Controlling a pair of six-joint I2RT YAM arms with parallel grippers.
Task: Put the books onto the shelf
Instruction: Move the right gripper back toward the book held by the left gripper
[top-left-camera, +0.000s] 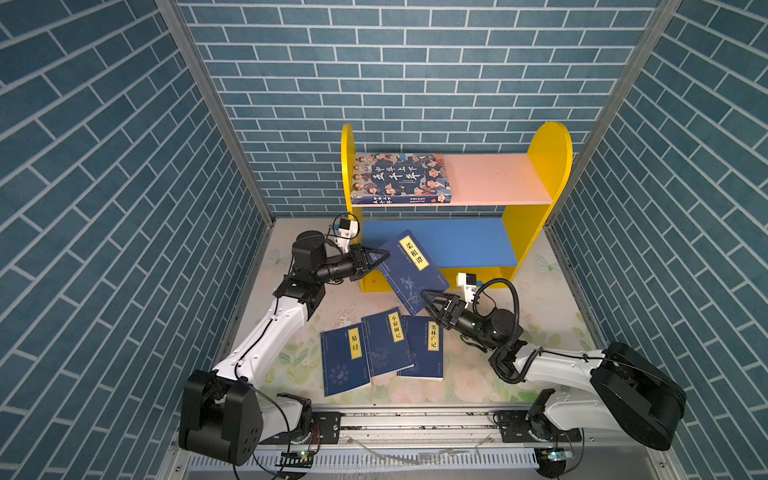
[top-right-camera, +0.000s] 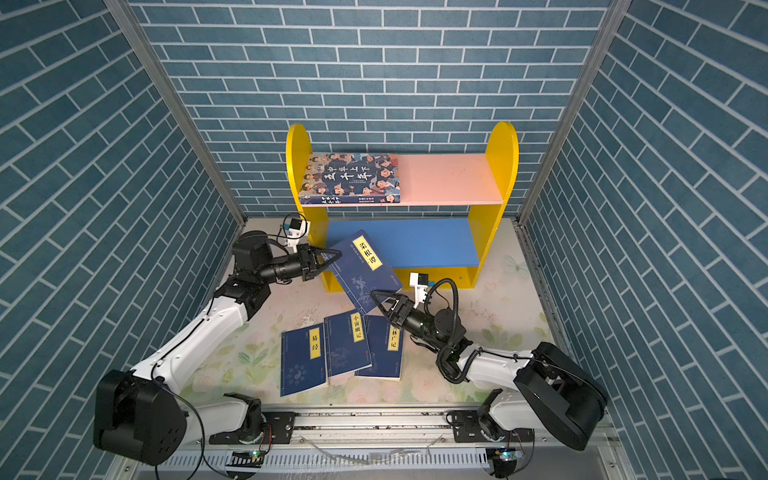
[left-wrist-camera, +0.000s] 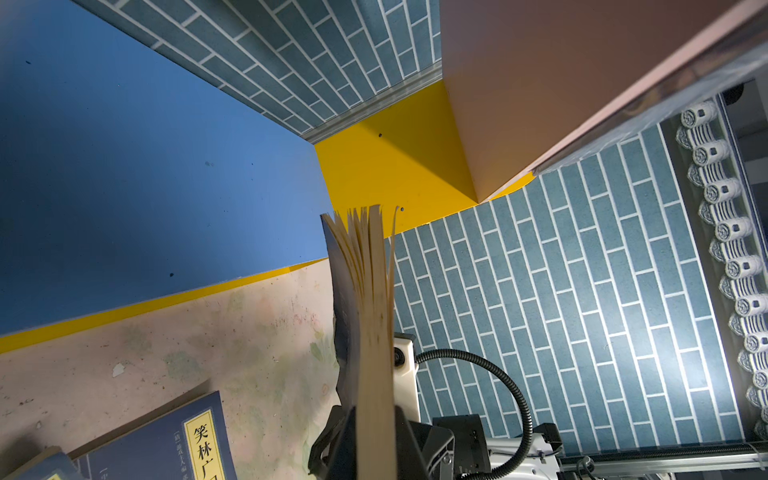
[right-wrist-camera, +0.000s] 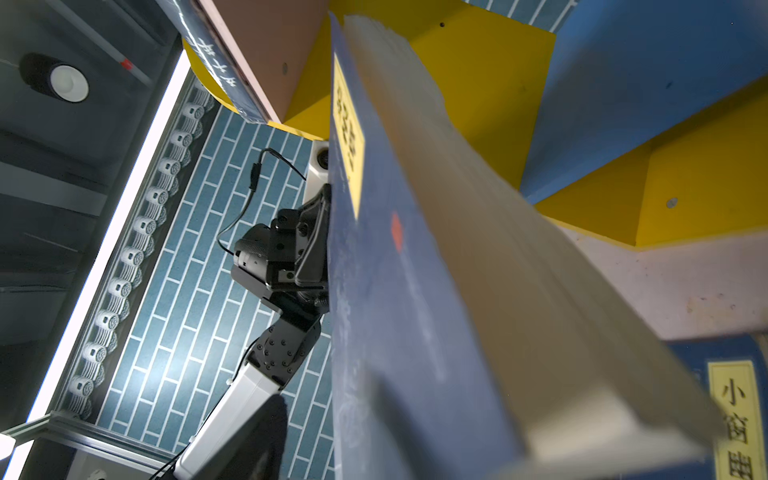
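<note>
Blue brick-patterned walls (top-left-camera: 124, 174) close in a floral-printed counter (top-left-camera: 519, 332), with the shelf (top-left-camera: 548, 166) standing at its 12 o'clock edge.

The left fingers (top-left-camera: 376, 250) are pressed together on the navy 菜根谭 paperback (top-left-camera: 405, 276), pinching its edge from the book's 9 o'clock side. The left wrist view shows the book edge-on between them. The right fingers (top-left-camera: 436, 295) stand apart, straddling the book's 5 o'clock corner; I see no pinch there. The paperback hangs tilted off the counter, its far corner over the front of the blue lower board (top-left-camera: 457, 241), not yet lying on it.

At 6 o'clock from it, three navy paperbacks (top-left-camera: 386, 343) lie flat and partly overlapping on the counter. The cartoon-faced book (top-left-camera: 399, 178) already rests on the 9 o'clock half of the pink upper board (top-left-camera: 490, 178).

The held book looks light and limp: its loose pages fan out at the free corner (left-wrist-camera: 365, 220), so a one-edge pinch will likely let it sag and twist. A hold deep over the whole page block, near the spine, should steady it. The cover looks smooth and may slide. The flat ones probably need an edge lifted first.
</note>
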